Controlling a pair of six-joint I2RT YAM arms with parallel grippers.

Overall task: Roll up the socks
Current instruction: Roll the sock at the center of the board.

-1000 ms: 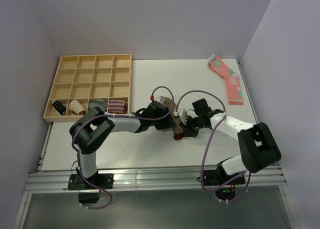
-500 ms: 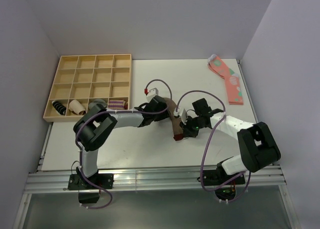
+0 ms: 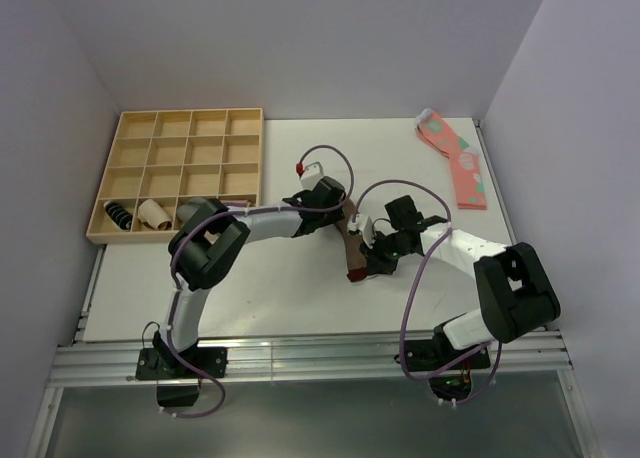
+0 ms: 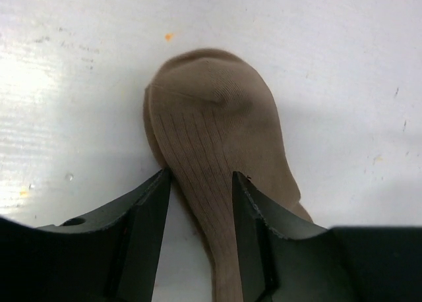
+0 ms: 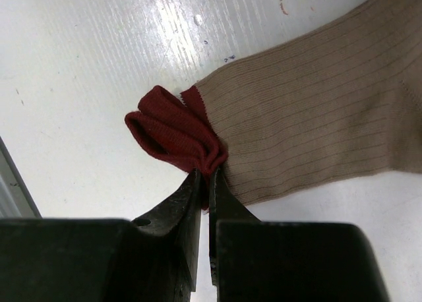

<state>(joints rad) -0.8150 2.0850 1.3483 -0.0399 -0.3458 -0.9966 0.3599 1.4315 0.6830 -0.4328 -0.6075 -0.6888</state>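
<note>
The tan-brown sock (image 3: 350, 240) lies stretched on the white table between my two grippers. In the left wrist view its rounded toe (image 4: 211, 111) lies flat, and my left gripper (image 4: 201, 182) is open with one finger at the left edge of the foot and the other over it. It also shows in the top view (image 3: 339, 215). My right gripper (image 5: 206, 178) is shut on the bunched dark red cuff (image 5: 173, 134) at the near end, with the ribbed tan leg (image 5: 310, 124) running off to the right. It also shows in the top view (image 3: 369, 262).
A wooden compartment tray (image 3: 183, 111) stands at the far left with small sock bundles (image 3: 153, 213) in its front row. A coral-pink dotted sock (image 3: 458, 164) lies at the far right by the wall.
My left gripper has moved along the sock away from the cuff to the toe end, its arm swinging further out. The right gripper has stayed shut on the cuff.
</note>
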